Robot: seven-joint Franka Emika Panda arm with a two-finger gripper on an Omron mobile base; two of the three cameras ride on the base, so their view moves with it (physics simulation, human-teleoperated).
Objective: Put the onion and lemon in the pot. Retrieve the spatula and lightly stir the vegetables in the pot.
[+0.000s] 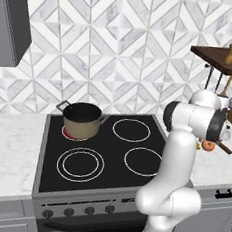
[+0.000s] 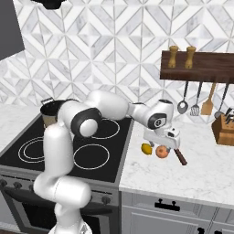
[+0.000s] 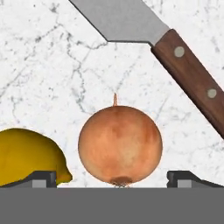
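The orange-brown onion [image 3: 120,144] lies on the marble counter, centred between my gripper's [image 3: 114,179] two open fingertips [image 3: 41,178]. The yellow lemon [image 3: 28,155] lies just outside the left fingertip. Beyond the onion lies the knife [image 3: 192,78], its grey blade [image 3: 122,19] pointing away. In the right base view my gripper [image 2: 162,141] hangs low over the onion [image 2: 161,151], with the lemon [image 2: 146,148] beside it and the knife's handle [image 2: 179,156] to the right. The tan pot [image 1: 81,119] stands on the stove's back left burner, far from the hand.
The black stovetop [image 1: 104,157] lies left of the counter. A dark wall shelf [image 2: 201,68] carries two wooden mills, with a ladle [image 2: 183,106] and other utensils hanging below. A knife block [image 2: 224,130] stands at the far right.
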